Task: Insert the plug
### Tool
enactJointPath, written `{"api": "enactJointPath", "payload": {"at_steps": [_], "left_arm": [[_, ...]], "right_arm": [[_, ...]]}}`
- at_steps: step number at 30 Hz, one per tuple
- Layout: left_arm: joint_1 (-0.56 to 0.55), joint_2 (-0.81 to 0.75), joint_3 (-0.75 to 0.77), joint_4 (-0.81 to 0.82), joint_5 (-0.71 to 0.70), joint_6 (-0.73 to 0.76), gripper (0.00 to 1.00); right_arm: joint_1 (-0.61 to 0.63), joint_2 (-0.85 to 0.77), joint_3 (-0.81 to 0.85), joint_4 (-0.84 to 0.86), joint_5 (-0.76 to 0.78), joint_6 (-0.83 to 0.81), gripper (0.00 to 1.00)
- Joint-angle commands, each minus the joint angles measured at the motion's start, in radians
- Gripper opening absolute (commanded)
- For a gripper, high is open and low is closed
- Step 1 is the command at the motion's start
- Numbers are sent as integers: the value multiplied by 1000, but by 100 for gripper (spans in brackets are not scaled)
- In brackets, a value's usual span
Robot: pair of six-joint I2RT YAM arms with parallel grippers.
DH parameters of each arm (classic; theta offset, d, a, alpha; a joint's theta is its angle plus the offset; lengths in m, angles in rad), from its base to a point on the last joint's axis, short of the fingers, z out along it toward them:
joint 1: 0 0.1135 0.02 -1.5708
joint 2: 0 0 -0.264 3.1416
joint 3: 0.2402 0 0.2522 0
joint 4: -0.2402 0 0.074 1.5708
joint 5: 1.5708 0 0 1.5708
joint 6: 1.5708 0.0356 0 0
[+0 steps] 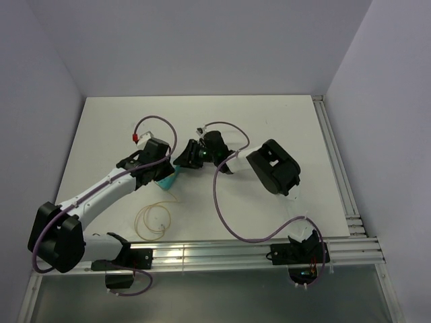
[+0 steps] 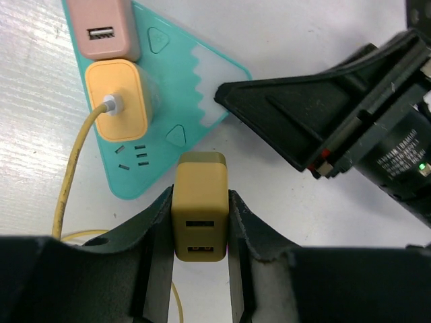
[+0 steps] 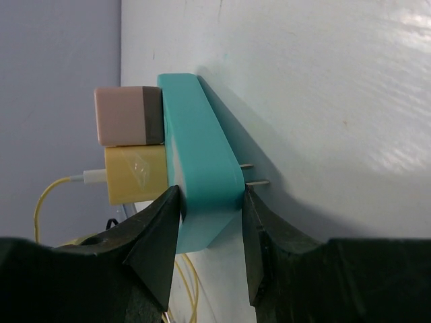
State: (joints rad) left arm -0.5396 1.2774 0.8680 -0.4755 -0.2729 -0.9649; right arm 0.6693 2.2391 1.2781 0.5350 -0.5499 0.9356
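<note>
Gripping the plug (image 2: 200, 205), a mustard-yellow block, in the left hand (image 2: 200, 195), with the fingers (image 2: 155, 229) pressing flat on two opposite side faces and the jaws narrowed to its width. Hovering just off the near corner of the teal socket block (image 2: 182, 87), close to the free slots (image 2: 131, 156). Not telling its height above the tabletop (image 2: 303, 40) from these views.

Clamping the edge of the teal socket block in the right hand (image 3: 210, 195), one finger on the socket face and the other on the back, beside two bare metal pins (image 3: 254, 175). Probably bracing the block against the coming push. Already sitting in it: a pink charger (image 2: 104, 30) and a yellow charger (image 2: 118, 97), the latter trailing a thin yellow cable (image 2: 71, 168).

Judging the handling by looks: a small, rigid, light plastic body with smooth walls, so likely sliding or twisting between the fingers under seating force. Taking hold on the flat sides, as here, seems the sound choice, leaving the far end free. Treating any pins as the delicate part, since a skewed approach could bend them.

Showing the face with two USB openings to the wrist camera. Hiding the opposite face, where the pins presumably sit, aiming away toward the block. Running the long axis in line with the fingers, pointing at the teal corner ahead.
</note>
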Motion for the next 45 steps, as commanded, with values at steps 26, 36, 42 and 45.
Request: {"api": "enactJointPath", "payload": {"at_steps": [26,36,42,45], "left_arm": [[92,-65,-87,-15,14,9,0],[159,-72,-159,89,132,28,0],[178,-72,-170,129,156,57,0],[185,-58,-172,136,173,64,0]], "right_arm": [[30,-44,-138,144,176,19,0],[29,-33,-135,154,160,20,0],[29,-29,-129,157,150,23,0],[27,-26,-128,158,145,22,0]]}}
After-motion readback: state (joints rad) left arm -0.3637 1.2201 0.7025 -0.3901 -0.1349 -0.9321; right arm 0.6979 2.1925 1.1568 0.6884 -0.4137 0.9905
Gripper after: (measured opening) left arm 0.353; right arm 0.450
